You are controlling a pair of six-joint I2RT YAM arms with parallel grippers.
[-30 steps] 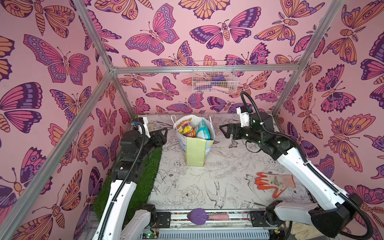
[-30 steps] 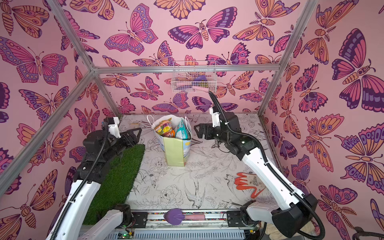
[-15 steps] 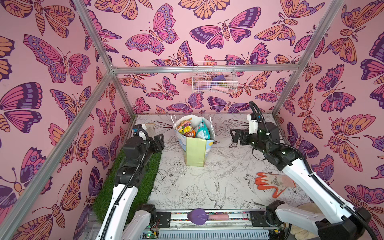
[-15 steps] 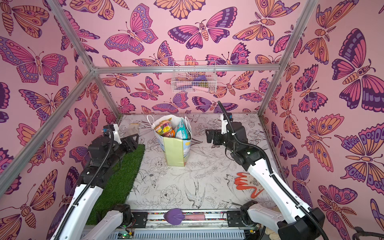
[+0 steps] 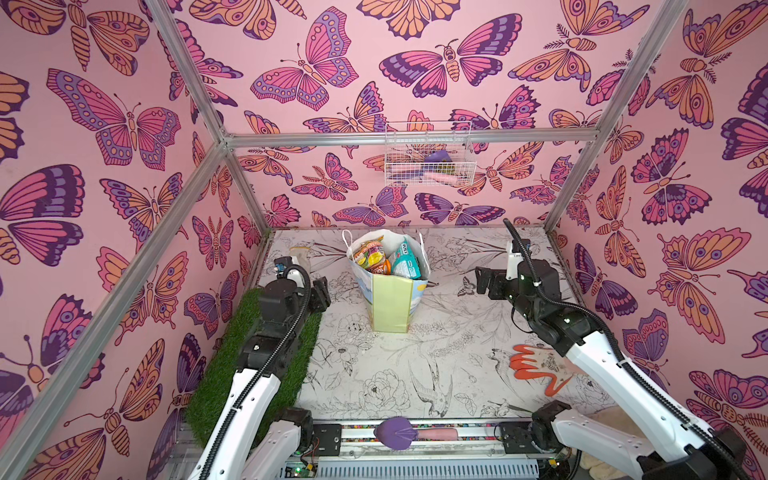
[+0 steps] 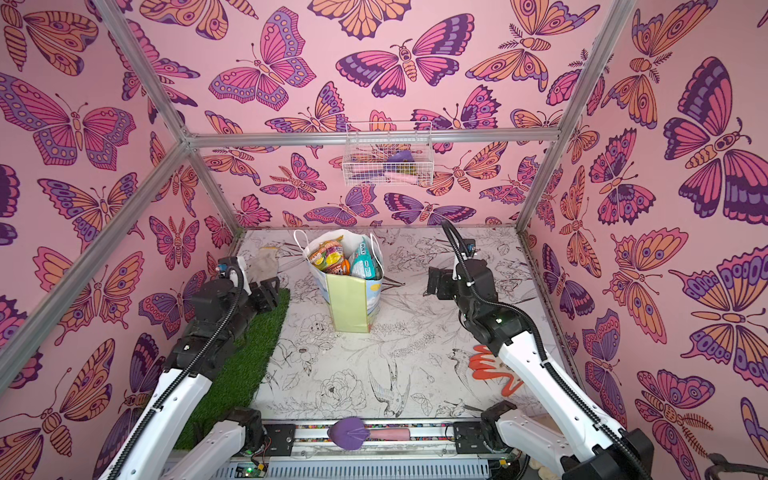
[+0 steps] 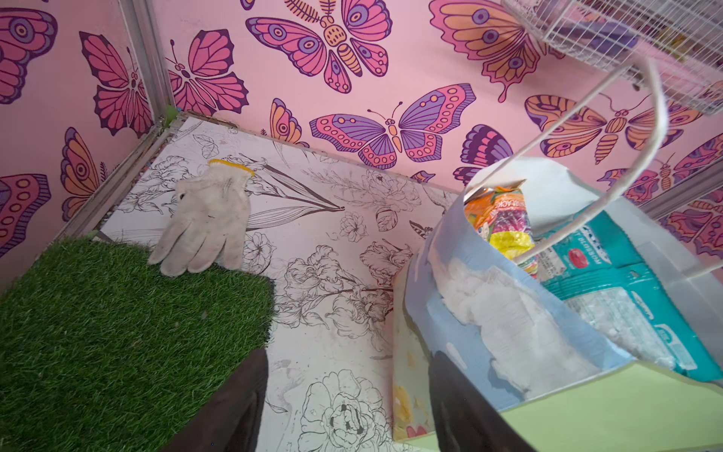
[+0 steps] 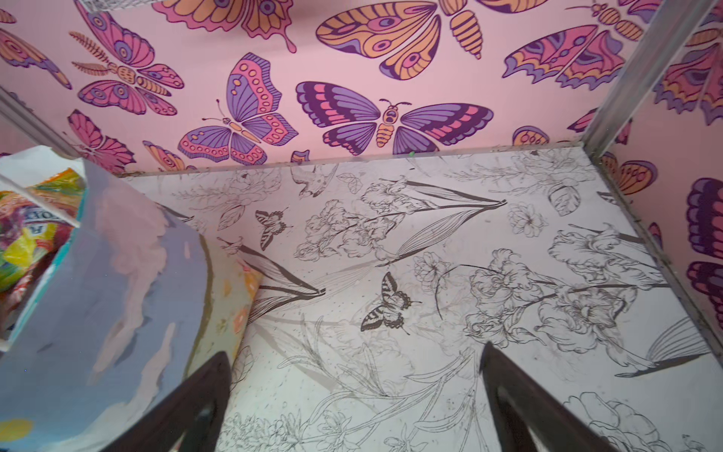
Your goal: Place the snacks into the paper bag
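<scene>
The paper bag [image 5: 390, 307] hides most of the snacks [image 5: 376, 257]. The things in the wire basket [image 5: 399, 174] are too small to tell, and the right arm [image 6: 523, 365] covers part of the orange glove [image 6: 488, 368].

Your bag [image 6: 349, 309] stands upright near the worktop's middle, snacks [image 6: 332, 259] poking out; left gripper [image 6: 269, 293] and right gripper [image 6: 435, 283] flank it, apart

The left arm [image 5: 249, 386] and right arm [image 5: 615, 374] share one build: glossy white tapering links nearer the base, boxy matte-black joint housings farther out; a ribbed black cable [image 5: 301, 291] loops along each; a small white block [image 5: 514, 259] sits by each wrist; the left gripper [image 7: 346, 354] and right gripper [image 8: 355, 350] end in dark, tapering fingers [image 7: 234, 407].
</scene>
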